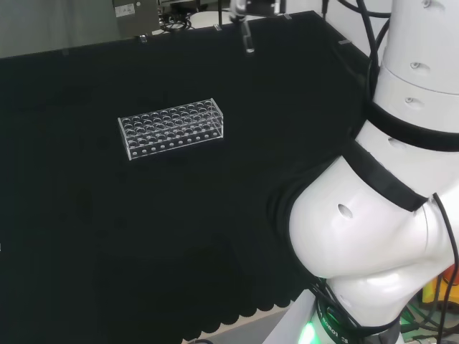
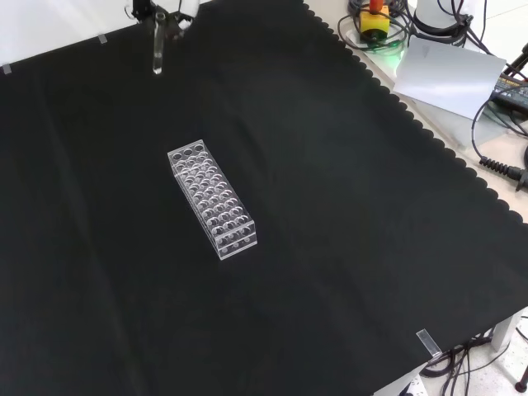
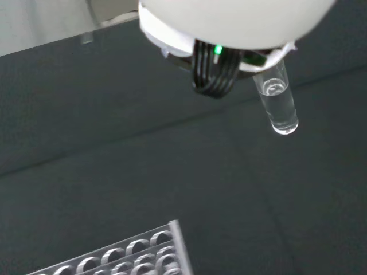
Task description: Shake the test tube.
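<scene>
Rack: one clear test tube rack (image 2: 212, 200) is seen on the black cloth, well apart from the tube; its holes look vacant in head & front views. A corner of it (image 3: 143, 252) is caught in the wrist view, w/ rows of round holes.
Test tube: one clear test tube (image 3: 277, 103) is held above the cloth, rounded end down, roughly upright. In the wrist view clear liquid w/ a ring of bubbles is seen inside; that detail is not legible in the other two views, where the tube (image 1: 247, 37) is a thin pale stick at the far edge of the surface.
Hand: the hand (image 2: 165, 18) is seen at the top edge of the front view, dark fingers closed on the tube's upper part (image 2: 157, 51). In the wrist view the grip itself is hidden by a blurred white part (image 3: 241, 23) & a bundle of black cables.
Arm: big white links (image 1: 387, 215) are seen at right of the head view.
Surface: covered by black cloth (image 2: 346, 247) w/ a scalloped edge.
Room: cables, a grey sheet & a yellow box w/ red button (image 2: 374, 18) are seen past the cloth, top right in front view.
</scene>
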